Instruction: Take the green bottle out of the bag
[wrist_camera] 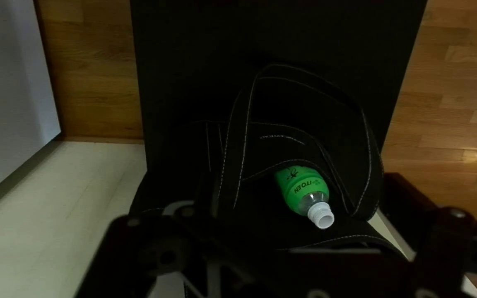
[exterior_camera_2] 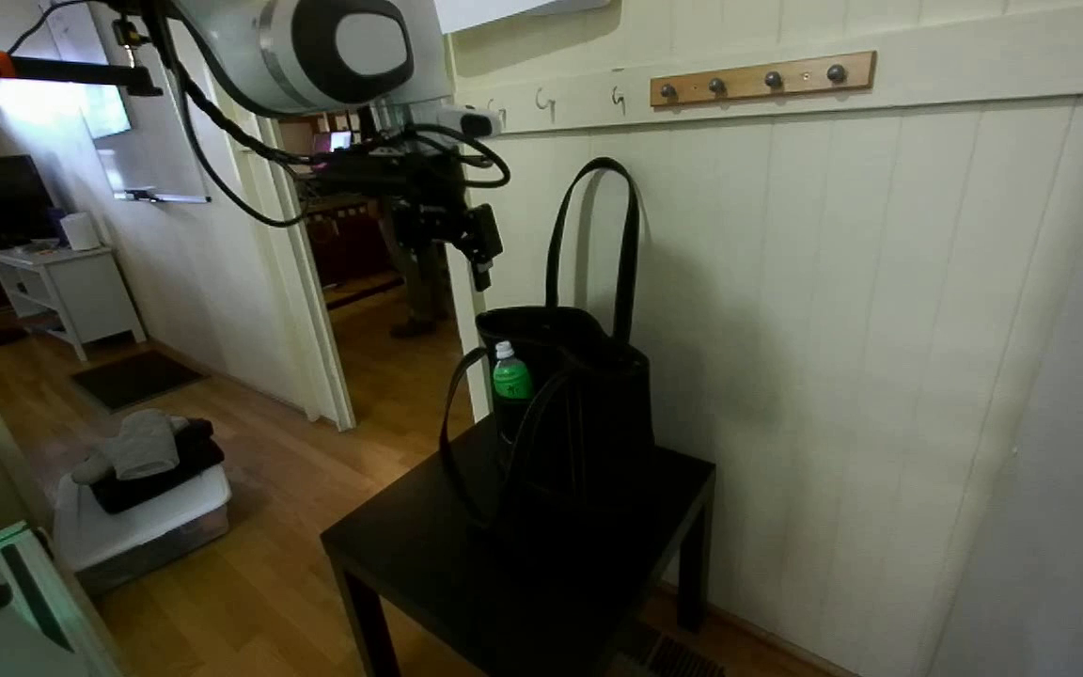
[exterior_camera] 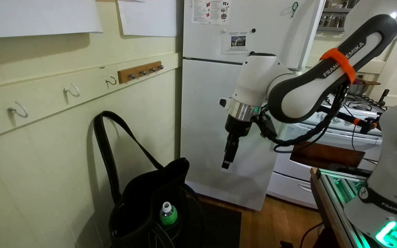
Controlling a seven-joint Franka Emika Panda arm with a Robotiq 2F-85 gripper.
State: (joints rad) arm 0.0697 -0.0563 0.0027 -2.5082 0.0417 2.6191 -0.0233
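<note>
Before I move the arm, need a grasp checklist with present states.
1. Black two-finger hand open: ok, jaws apart in the wrist view.
2. Slim green plastic bottle with white top exposed: ok, upper part shows.
3. Slouchy black fabric bag supported: ok, on the flat black table.
4. Hand clear of bag: ok in both exterior views.
5. Drooping black fabric loop handle out of the way: not ok, flanks bottle, may snag.
6. Bottle loose inside: cannot tell, lower part hidden.
</note>
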